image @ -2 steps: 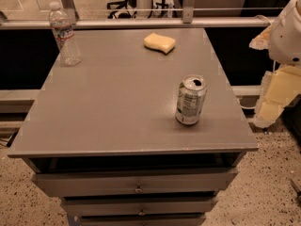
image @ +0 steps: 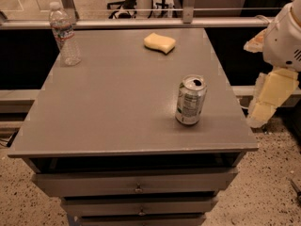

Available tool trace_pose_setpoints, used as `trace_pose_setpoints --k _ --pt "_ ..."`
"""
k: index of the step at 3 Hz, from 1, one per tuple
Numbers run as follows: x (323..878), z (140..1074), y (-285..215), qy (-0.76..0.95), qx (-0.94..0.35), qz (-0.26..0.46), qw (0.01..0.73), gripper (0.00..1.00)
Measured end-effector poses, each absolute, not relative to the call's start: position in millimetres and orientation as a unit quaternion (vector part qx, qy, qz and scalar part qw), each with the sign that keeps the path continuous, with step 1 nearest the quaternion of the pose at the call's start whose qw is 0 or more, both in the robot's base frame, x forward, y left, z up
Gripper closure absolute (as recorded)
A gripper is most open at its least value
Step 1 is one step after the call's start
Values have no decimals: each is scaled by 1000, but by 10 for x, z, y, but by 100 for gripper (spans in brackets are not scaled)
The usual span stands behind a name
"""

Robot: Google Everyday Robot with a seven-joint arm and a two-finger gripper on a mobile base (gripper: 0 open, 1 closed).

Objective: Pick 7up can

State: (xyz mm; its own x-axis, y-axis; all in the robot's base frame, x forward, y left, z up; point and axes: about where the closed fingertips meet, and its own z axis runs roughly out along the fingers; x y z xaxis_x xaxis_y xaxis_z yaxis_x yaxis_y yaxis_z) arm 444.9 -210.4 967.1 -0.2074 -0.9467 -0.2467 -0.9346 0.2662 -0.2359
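The 7up can [image: 191, 100] stands upright on the right front part of the grey table top [image: 117, 102]. It is silver and green, with a white fine-print panel facing me and an opened pull-tab top. My gripper [image: 270, 98] hangs off the table's right edge, to the right of the can and apart from it, at about the can's height. It shows as a cream-coloured piece below the white arm housing [image: 284, 36]. It holds nothing that I can see.
A clear plastic water bottle [image: 64, 34] stands at the table's far left corner. A yellow sponge [image: 160, 42] lies at the far middle. Drawers [image: 136, 185] sit below the table front. A metal rail [image: 141, 23] runs behind the table.
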Motion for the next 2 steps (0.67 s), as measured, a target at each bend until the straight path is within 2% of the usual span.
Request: trace_pose_setpoints --k 1,2 --pt "4627 9432 -1926 767 -609 29 202 0" --pt "4855 9144 -1551 741 -612 111 253 0"
